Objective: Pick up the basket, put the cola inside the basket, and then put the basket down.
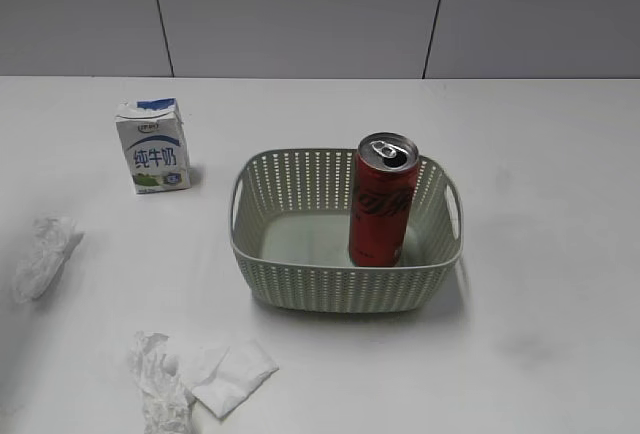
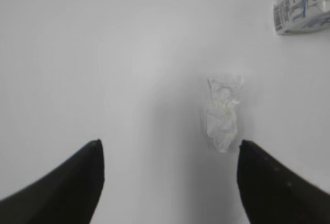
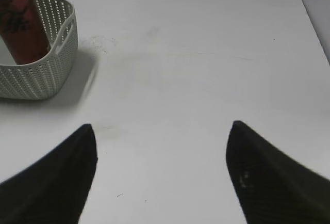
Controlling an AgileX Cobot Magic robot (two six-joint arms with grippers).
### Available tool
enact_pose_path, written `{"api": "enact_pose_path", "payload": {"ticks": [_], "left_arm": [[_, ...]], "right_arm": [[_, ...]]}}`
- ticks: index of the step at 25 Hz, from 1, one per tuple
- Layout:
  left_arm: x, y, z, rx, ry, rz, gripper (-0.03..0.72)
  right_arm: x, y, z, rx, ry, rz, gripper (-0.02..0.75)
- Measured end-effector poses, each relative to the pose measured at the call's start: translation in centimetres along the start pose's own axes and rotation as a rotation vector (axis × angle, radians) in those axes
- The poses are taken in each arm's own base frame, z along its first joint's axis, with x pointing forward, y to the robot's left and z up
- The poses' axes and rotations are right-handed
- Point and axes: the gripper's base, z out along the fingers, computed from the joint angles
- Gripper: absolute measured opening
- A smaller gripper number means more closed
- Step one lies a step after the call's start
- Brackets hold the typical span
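The pale sage-green perforated basket (image 1: 300, 289) rests on the white table at the middle of the exterior view. The red cola can (image 1: 381, 204) stands upright inside it, toward its right side. Both also show in the right wrist view at the upper left, the basket (image 3: 49, 64) and the can (image 3: 21, 25). My right gripper (image 3: 162, 131) is open and empty over bare table, apart from the basket, which lies off to its left in that view. My left gripper (image 2: 170, 146) is open and empty above the table. Neither gripper shows in the exterior view.
A white-and-blue milk carton (image 1: 152, 146) stands at the back left and shows in the left wrist view (image 2: 304, 7). Crumpled tissues lie at the left (image 1: 42, 254) and front left (image 1: 200, 374); one lies ahead of the left gripper (image 2: 223, 111). A grey wall runs behind the table.
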Motion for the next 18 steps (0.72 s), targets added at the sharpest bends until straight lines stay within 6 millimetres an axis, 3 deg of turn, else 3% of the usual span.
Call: {"api": "enact_pose_path", "payload": {"ticks": [7, 18], "left_arm": [[7.4, -0.8, -3.4, 0.033, -0.073, -0.005, 0.595], [19.3, -1.5, -4.1, 0.024, -0.321, -0.002, 0.59]], "right_arm": [[0.0, 0.0, 0.0, 0.0, 0.0, 0.0, 0.593], [0.0, 0.0, 0.0, 0.0, 0.0, 0.0, 0.594]]}}
